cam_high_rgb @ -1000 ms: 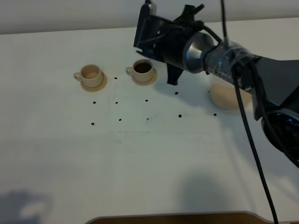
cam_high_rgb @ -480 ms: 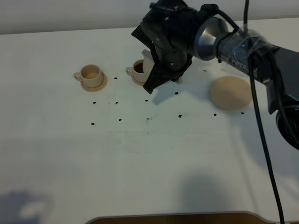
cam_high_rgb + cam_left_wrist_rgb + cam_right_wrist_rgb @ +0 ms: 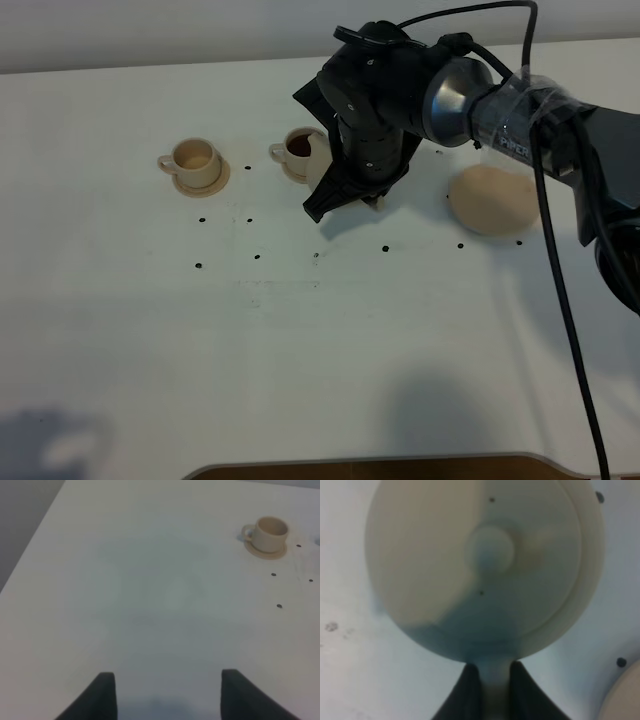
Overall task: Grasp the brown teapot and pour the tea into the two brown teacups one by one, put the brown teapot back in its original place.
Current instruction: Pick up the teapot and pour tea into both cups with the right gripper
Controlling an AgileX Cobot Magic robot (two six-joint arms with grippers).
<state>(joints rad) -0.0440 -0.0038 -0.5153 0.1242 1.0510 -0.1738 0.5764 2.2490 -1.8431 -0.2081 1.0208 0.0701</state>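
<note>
Standing toward the far edge of the table (image 3: 120,330): two brown teacups, each on one of the small saucers (image 3: 212,182).

- Left teacup (image 3: 193,156): interior pale down to the bottom.
- Right teacup (image 3: 303,146): holds dark tea.
- Brown teapot (image 3: 470,555): held just beside the right teacup's saucer, between that cup and the wide saucer (image 3: 490,200). The arm hides most of it from above. The lid (image 3: 490,550) is in place, so the contents cannot be seen.
- Wide saucer: lies toward the right edge, apart from the teapot, its whole top face showing.
- Right gripper (image 3: 495,676): pointing down, fingers clamped on the teapot's handle (image 3: 495,690).
- Left gripper (image 3: 167,675): over the left part of the table, well apart from the left teacup, fingers apart and holding nothing.
- Black dots (image 3: 198,266): scattered on the tabletop nearer than the cups.
</note>
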